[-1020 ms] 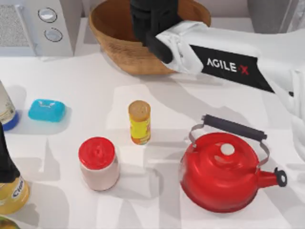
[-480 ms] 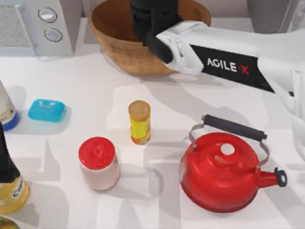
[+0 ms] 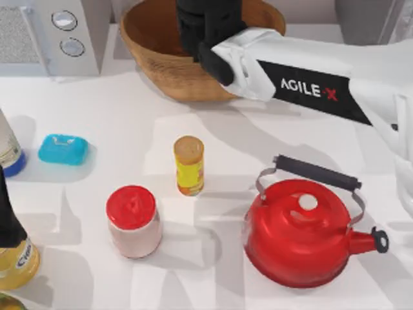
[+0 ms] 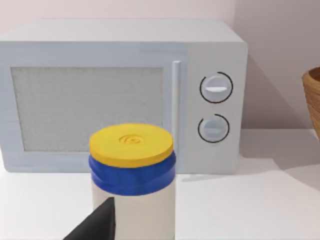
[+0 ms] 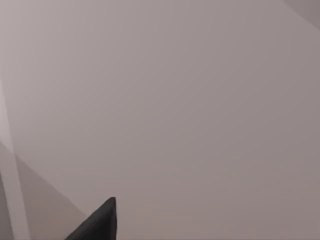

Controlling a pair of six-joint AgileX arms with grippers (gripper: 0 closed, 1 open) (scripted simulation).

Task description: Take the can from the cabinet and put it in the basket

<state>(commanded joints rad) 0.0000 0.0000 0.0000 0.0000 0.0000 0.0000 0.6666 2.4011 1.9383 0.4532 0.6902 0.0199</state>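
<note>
The wicker basket (image 3: pixel 155 48) stands at the back of the table, a little left of the middle, and its rim (image 4: pixel 313 97) also edges into the left wrist view. My right arm reaches from the right across the table, and its black gripper (image 3: pixel 205 27) hangs over the basket's inside. The can is hidden. The dark grey cabinet (image 3: pixel 361 19) fills the back right corner. The right wrist view faces a plain pale wall with a dark piece of the gripper (image 5: pixel 97 222) at the edge. My left gripper (image 4: pixel 95 226) sits parked by a yellow-lidded jar.
A white microwave (image 3: pixel 58 32) stands at the back left. On the table are a yellow tube (image 3: pixel 189 166), a red-lidded jar (image 3: pixel 133 221), a red kettle (image 3: pixel 300 232), a blue soap bar (image 3: pixel 62 149) and bottles (image 3: pixel 10 242) at the left edge.
The right arm has crept very slightly toward the back over the basket. Nothing else has moved.
</note>
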